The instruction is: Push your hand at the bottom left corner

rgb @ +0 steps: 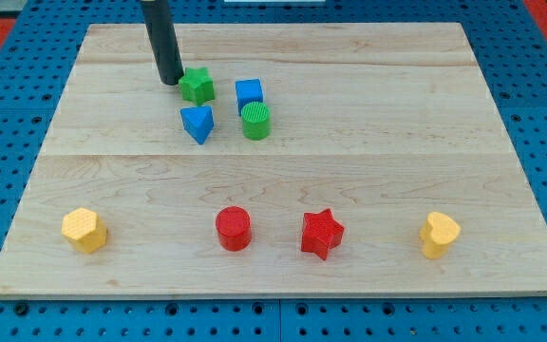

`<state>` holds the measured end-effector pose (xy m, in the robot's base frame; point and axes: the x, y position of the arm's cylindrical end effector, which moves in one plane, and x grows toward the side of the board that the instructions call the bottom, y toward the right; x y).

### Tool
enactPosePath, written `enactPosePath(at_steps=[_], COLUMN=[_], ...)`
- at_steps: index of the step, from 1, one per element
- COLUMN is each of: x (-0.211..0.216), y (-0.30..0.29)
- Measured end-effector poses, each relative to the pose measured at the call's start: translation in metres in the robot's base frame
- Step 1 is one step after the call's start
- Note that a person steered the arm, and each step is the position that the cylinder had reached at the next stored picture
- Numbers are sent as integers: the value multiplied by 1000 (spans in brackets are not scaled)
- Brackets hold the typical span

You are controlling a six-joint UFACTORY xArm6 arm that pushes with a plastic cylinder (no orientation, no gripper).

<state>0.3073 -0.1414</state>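
My tip (170, 81) is the lower end of a dark rod that comes down from the view's top. It rests on the wooden board (368, 180) in the upper left part, just left of a green star block (197, 85), touching or nearly touching it. The board's bottom left corner (3, 285) lies far below and to the left of the tip. A yellow hexagon block (84, 229) sits near that corner.
A blue cube (249, 93), a blue triangle (198, 123) and a green cylinder (255, 122) cluster right of the tip. A red cylinder (233, 228), a red star (322, 234) and a yellow block (440, 235) line the bottom. A blue pegboard (8, 95) surrounds the board.
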Motion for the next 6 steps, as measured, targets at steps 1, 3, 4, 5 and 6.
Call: enactPosePath(at_steps=[1, 3, 4, 5, 6], x=[15, 122, 214, 280, 273], y=[-45, -140, -149, -138, -94])
